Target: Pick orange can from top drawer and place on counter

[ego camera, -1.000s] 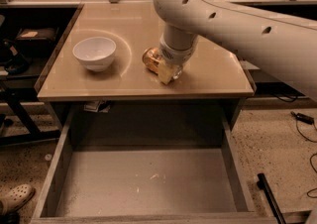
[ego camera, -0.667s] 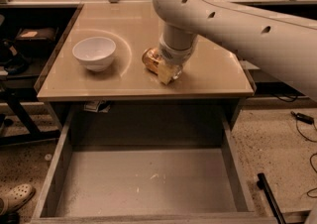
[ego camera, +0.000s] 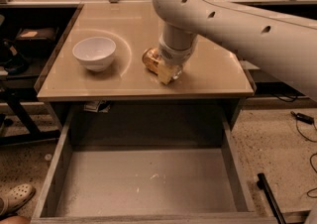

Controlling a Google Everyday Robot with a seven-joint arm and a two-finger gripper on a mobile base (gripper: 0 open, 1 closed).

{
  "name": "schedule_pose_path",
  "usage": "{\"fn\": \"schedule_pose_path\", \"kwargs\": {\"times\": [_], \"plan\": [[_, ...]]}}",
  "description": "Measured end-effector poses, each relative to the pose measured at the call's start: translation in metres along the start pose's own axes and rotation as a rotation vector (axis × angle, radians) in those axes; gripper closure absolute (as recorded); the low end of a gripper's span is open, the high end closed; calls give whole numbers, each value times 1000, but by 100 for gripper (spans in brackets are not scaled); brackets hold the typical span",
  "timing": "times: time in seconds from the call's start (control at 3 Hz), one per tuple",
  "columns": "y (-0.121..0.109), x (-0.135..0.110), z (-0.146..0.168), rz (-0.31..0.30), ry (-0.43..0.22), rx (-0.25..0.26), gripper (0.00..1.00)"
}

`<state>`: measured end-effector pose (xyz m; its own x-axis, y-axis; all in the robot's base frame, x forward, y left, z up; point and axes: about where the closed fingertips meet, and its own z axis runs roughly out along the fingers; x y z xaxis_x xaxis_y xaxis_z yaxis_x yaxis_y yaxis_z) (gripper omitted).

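Note:
The orange can (ego camera: 151,59) is on the counter (ego camera: 213,69), right of the middle, tilted on its side. My gripper (ego camera: 167,72) comes down from the big white arm (ego camera: 237,15) and sits right against the can's right side, covering part of it. The top drawer (ego camera: 148,181) is pulled out below the counter's front edge, and its speckled grey floor holds no can.
A white bowl (ego camera: 94,52) stands on the counter's left part, apart from the can. A shoe (ego camera: 17,196) is on the floor at the lower left. A dark bar (ego camera: 267,196) lies on the floor right of the drawer. Cluttered shelves run along the back.

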<state>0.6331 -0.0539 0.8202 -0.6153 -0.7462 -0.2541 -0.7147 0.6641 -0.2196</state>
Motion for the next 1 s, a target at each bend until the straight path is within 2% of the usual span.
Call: {"fn": "schedule_pose_path", "kwargs": {"times": [0.33,0.67,1.0], "plan": [[0,0,0,0,0,0,12],[0,0,0,0,0,0,0],[0,0,0,0,0,0,0]]}}
